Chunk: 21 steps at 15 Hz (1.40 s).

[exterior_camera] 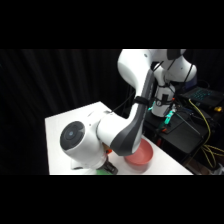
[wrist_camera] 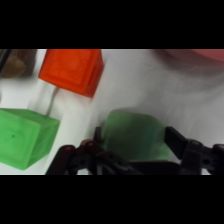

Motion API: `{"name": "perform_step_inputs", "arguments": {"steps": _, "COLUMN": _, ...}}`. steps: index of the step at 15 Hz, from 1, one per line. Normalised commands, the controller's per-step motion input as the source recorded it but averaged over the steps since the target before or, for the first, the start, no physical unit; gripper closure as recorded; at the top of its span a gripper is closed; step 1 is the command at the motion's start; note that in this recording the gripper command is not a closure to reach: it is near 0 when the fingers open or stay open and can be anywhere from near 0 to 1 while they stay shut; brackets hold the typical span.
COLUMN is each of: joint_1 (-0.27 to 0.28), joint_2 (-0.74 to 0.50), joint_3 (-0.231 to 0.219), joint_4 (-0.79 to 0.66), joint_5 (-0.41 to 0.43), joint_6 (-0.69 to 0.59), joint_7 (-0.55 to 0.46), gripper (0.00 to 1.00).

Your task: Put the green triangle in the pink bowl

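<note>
Low down, the gripper [wrist_camera: 134, 142] straddles the green triangle [wrist_camera: 132, 135], its lower edge hidden.

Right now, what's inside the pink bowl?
The part of the pink bowl that shows in the side view looks empty, but the arm covers its far left side. The green triangle sits on the table between the gripper fingers.

No readable text, labels, numbers or signs — none on any visible surface.

Triangle [wrist_camera: 134, 135] between end effector [wrist_camera: 134, 142] fingers; cube [wrist_camera: 25, 136] beside, block [wrist_camera: 72, 70] beyond, bowl [wrist_camera: 195, 55] farther.
</note>
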Motion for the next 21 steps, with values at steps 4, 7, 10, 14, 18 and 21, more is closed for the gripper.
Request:
{"name": "perform_step_inputs", "arguments": {"steps": 4, "joint_1": 0.001, "joint_2": 0.02, "joint_3": 0.007, "joint_4": 0.08, "joint_5": 0.048, "joint_6": -0.12, "joint_7": -0.12, "gripper": 1.0}}
{"name": "perform_step_inputs", "arguments": {"steps": 7, "joint_1": 0.006, "joint_2": -0.03, "joint_3": -0.023, "joint_4": 0.04, "joint_5": 0.013, "joint_6": -0.08, "joint_7": -0.09, "gripper": 1.0}}
{"name": "perform_step_inputs", "arguments": {"steps": 10, "joint_1": -0.019, "joint_2": -0.2, "joint_3": -0.02, "joint_4": -0.1, "joint_5": 0.014, "joint_6": -0.06, "joint_7": -0.1, "gripper": 1.0}}
{"name": "perform_step_inputs", "arguments": {"steps": 14, "joint_1": -0.043, "joint_2": -0.56, "joint_3": -0.026, "joint_4": -0.46, "joint_5": -0.008, "joint_6": 0.04, "joint_7": -0.08, "gripper": 1.0}}
{"name": "perform_step_inputs", "arguments": {"steps": 18, "joint_1": -0.05, "joint_2": -0.85, "joint_3": -0.005, "joint_4": -0.91, "joint_5": -0.013, "joint_6": 0.23, "joint_7": 0.0, "gripper": 1.0}}
{"name": "perform_step_inputs", "arguments": {"steps": 21, "joint_1": -0.017, "joint_2": -0.79, "joint_3": 0.01, "joint_4": -0.99, "joint_5": -0.038, "joint_6": 0.35, "joint_7": 0.07, "gripper": 1.0}}
